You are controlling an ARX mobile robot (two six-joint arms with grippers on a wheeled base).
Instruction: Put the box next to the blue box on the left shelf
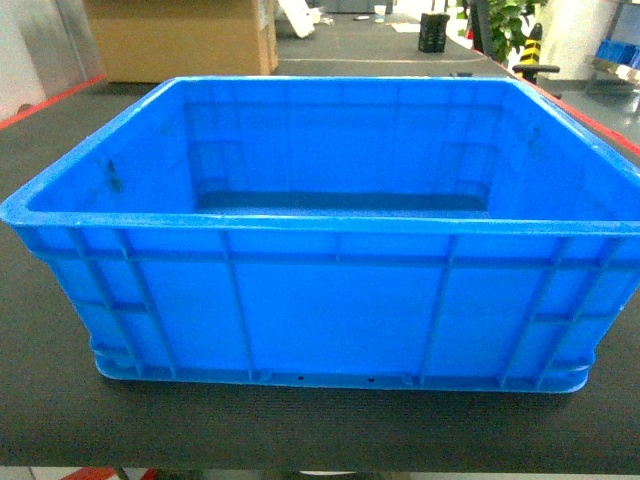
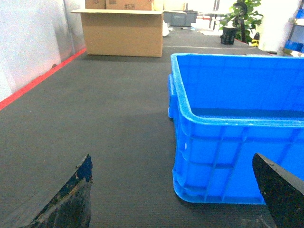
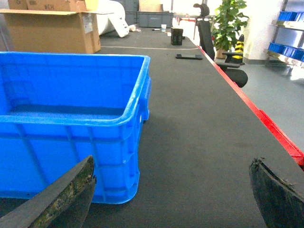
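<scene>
The box (image 1: 320, 300) is a large bright-blue open-top crate with a thick rim and ribbed walls, standing empty on the black table (image 1: 60, 420) right in front of me. Neither gripper shows in the head view. In the left wrist view my left gripper (image 2: 172, 157) is open, low over the table, with the box's (image 2: 228, 156) near left corner ahead between its fingertips. In the right wrist view my right gripper (image 3: 172, 160) is open too, and the box's (image 3: 61, 142) near right corner stands just ahead of its left finger. The left shelf and its blue box are out of view.
A big cardboard carton (image 1: 180, 40) stands at the table's far left. Red tape (image 3: 270, 128) marks the table's right edge, with an office chair (image 3: 228, 71) and a plant (image 3: 228, 23) beyond. Blue bins sit on a rack (image 3: 287, 19) at far right.
</scene>
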